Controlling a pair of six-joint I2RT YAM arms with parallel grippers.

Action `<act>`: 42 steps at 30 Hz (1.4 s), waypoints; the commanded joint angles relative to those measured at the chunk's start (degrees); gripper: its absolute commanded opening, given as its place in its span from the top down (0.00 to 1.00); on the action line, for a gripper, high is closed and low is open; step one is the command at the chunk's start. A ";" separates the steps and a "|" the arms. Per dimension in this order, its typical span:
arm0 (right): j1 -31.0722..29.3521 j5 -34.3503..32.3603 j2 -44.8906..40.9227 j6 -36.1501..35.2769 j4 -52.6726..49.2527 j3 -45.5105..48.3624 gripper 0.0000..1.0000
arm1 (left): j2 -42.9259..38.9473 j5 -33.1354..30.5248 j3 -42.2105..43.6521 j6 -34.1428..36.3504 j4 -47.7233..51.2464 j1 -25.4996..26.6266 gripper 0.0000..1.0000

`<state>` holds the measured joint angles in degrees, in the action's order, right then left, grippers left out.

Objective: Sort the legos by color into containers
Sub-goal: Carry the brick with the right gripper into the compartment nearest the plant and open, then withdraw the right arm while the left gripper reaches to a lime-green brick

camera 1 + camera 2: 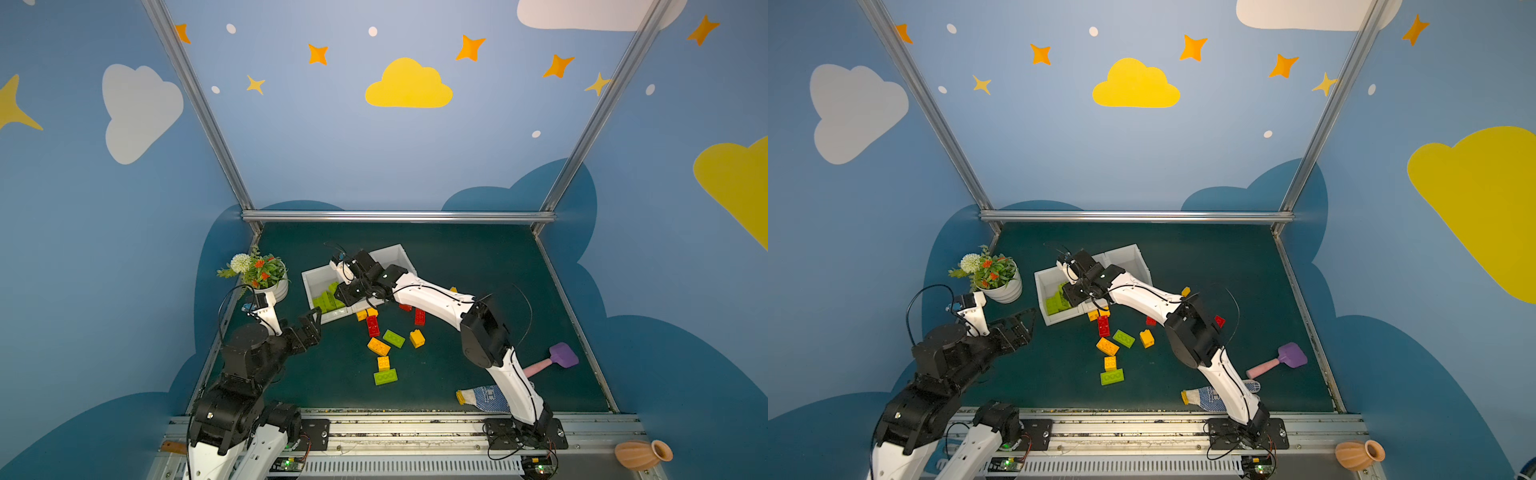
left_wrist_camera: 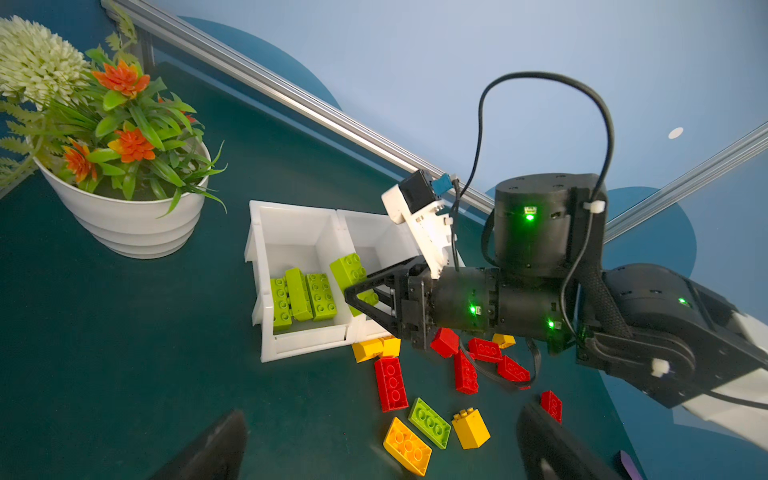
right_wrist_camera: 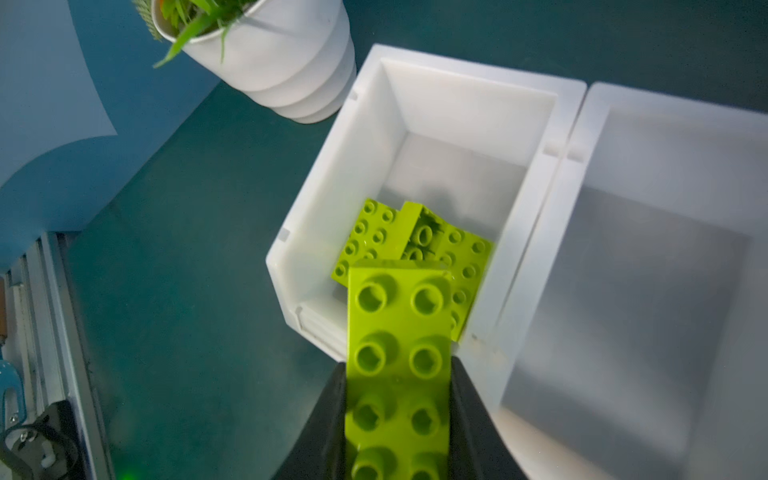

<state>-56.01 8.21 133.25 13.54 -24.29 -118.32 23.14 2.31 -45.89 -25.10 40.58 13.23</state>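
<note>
The right claw grasps a lime green lego above the leftmost container, left of centre in both top views, which holds other green legos. The left claw gapes empty at lower left. Loose legos dot the tabletop.

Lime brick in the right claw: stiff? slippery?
Lime brick probably rigid: it sticks straight out of the right claw without sagging. Smooth glossy sides could slip or pivot. Likely light: a flipped brick in the bin looks hollow.
</note>
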 commanded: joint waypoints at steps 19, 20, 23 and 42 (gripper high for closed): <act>0.54 1.90 0.08 0.66 2.46 -4.34 0.39 | 2.98 1.38 -0.60 1.67 1.23 -0.01 0.00; 0.83 1.97 -1.97 0.63 3.43 -1.94 0.39 | 4.11 2.52 -0.73 2.11 1.01 0.12 0.00; 1.91 1.90 -9.42 0.60 7.08 6.80 0.38 | 8.44 4.56 -1.67 3.05 1.46 1.96 0.02; 16.96 -6.87 -62.96 11.19 15.67 70.73 0.21 | 27.33 -22.15 -2.93 -13.90 9.27 43.13 0.06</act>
<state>-39.75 5.02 74.48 21.41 -9.04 -51.96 47.35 -14.11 -48.53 -32.03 47.81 51.94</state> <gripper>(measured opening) 0.777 0.930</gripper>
